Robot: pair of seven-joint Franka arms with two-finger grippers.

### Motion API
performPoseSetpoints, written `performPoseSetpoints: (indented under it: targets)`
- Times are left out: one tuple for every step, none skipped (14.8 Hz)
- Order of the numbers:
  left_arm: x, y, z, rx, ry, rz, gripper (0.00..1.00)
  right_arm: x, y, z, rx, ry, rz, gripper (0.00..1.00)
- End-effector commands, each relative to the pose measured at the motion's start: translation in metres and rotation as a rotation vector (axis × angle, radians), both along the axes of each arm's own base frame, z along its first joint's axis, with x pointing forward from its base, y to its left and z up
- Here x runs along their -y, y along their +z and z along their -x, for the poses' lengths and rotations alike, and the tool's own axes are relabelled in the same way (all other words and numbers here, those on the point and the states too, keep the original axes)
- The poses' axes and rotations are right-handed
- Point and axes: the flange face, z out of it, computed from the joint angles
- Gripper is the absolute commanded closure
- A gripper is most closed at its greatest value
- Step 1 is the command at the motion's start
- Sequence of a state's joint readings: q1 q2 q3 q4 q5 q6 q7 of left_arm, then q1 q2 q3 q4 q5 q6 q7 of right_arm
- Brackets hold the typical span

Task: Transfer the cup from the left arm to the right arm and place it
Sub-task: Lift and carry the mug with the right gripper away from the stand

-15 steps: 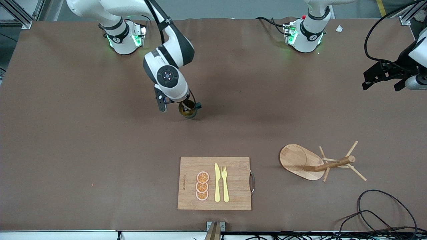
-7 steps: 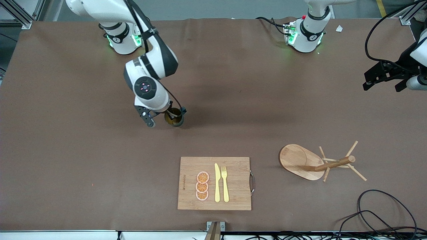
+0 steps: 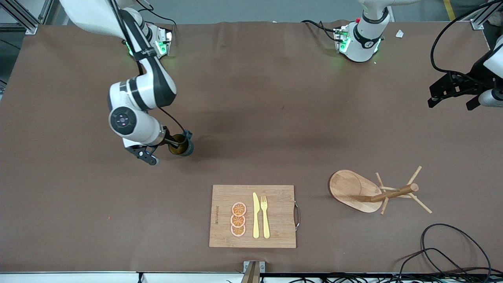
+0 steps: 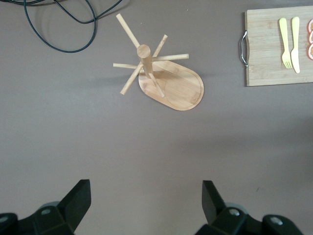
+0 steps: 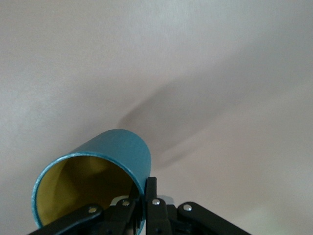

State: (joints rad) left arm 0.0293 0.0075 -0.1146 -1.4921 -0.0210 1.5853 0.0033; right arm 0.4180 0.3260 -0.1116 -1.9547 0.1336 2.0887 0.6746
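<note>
**Right arm carries the cup, placement next**

The right gripper (image 3: 169, 144) is clenched on the rim of the cup (image 3: 180, 145), one finger inside the wall and one outside, and it hangs over the bare table (image 3: 78, 204) toward the right arm's end, well apart from the cutting board (image 3: 224, 196). The grasp looks done, so setting down is the step in hand. To do it well, I'd say bring the cup level first, since in the right wrist view it sits tilted with its mouth toward the camera, then lower straight until the base meets the mat before letting go.

The cup (image 5: 93, 181) shows a smooth teal outside and a matte tan-yellow inside; a rim pinch on such a thin wall could let it swing. The table cover is brown, dull and soft-looking, likely forgiving on contact.

The left gripper (image 4: 146, 198) waits at the left arm's edge of the table, open, its fingers wide apart and empty, with the wooden mug tree (image 4: 159, 76) on its oval base below.
</note>
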Motion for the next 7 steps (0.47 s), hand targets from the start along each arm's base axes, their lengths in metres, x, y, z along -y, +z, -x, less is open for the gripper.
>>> performPoseSetpoints:
  targets:
    - [-0.003,0.004,-0.004,0.007,-0.012,-0.023,0.00,0.051,0.016,0.011,0.010,0.220,-0.064,1.00]
    - [-0.003,0.004,-0.004,0.008,-0.012,-0.023,0.00,0.074,0.018,0.009,0.014,0.284,-0.078,1.00]
    - [-0.003,0.005,-0.003,0.008,-0.012,-0.023,0.00,0.092,0.021,0.007,0.018,0.361,-0.090,1.00]
    - [-0.002,0.005,-0.003,0.007,-0.015,-0.023,0.00,0.111,0.022,0.005,0.020,0.444,-0.102,1.00]
    - [-0.002,0.005,-0.003,0.005,-0.015,-0.023,0.00,0.130,0.025,0.002,0.029,0.519,-0.109,1.00]
    - [-0.002,0.004,-0.003,0.004,-0.014,-0.023,0.00,0.151,0.025,0.000,0.030,0.587,-0.117,1.00]
    - [-0.003,0.004,-0.003,0.004,-0.012,-0.023,0.00,0.165,0.025,-0.001,0.032,0.661,-0.126,1.00]
